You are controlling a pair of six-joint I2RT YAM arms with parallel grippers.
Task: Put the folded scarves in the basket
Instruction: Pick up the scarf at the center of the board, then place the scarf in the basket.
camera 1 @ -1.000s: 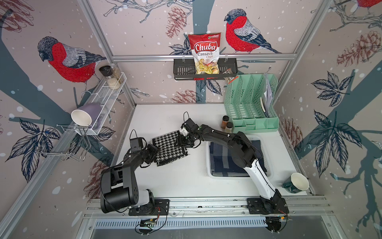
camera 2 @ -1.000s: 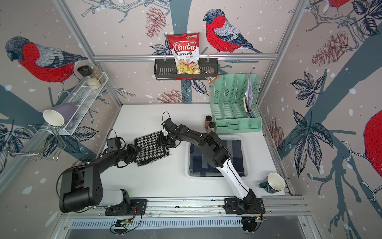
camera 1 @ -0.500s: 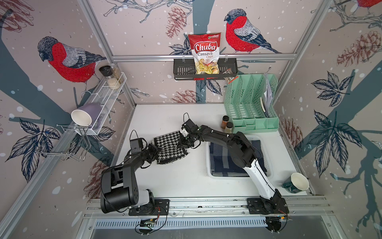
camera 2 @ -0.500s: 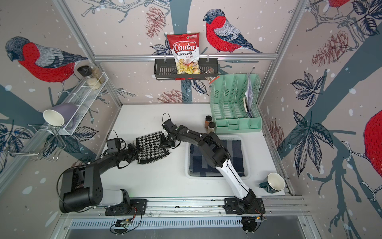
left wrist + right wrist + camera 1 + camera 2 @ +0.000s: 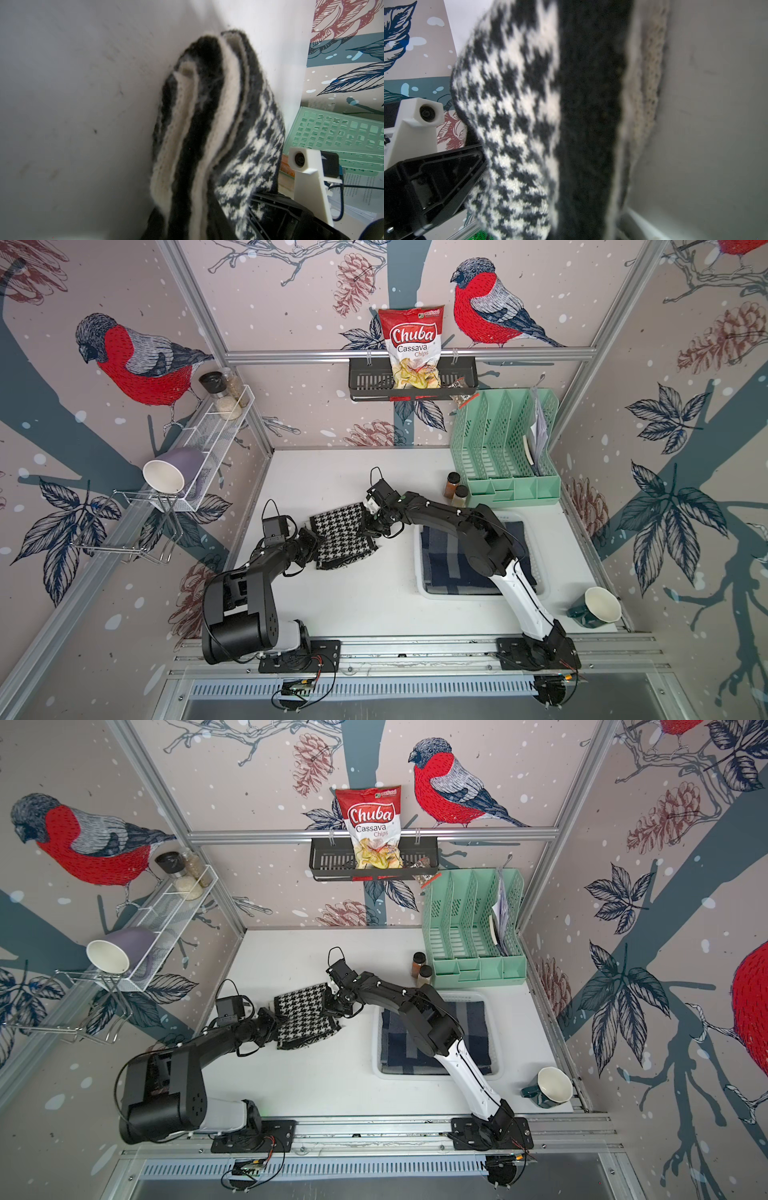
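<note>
Houndstooth scarf (image 5: pixel 340 537), both ends clamped (basket (image 5: pixel 457 597) nearby)

Soft, even light is filling both top views and keeping them sharp, throwing only faint shadows onto the white counter (image 5: pixel 353 601), while in both wrist views the scarf (image 5: pixel 519 104) is sitting too close and blurring, and the counter beside it is looking dim and grey.

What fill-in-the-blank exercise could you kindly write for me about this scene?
The scarf has a houndstooth pattern in black and ____.
The basket already holds a dark plaid cloth, so it is not ____.
Beside the mint-green organiser stand ____ spice jars.
Missing words: white; empty; two.
</note>
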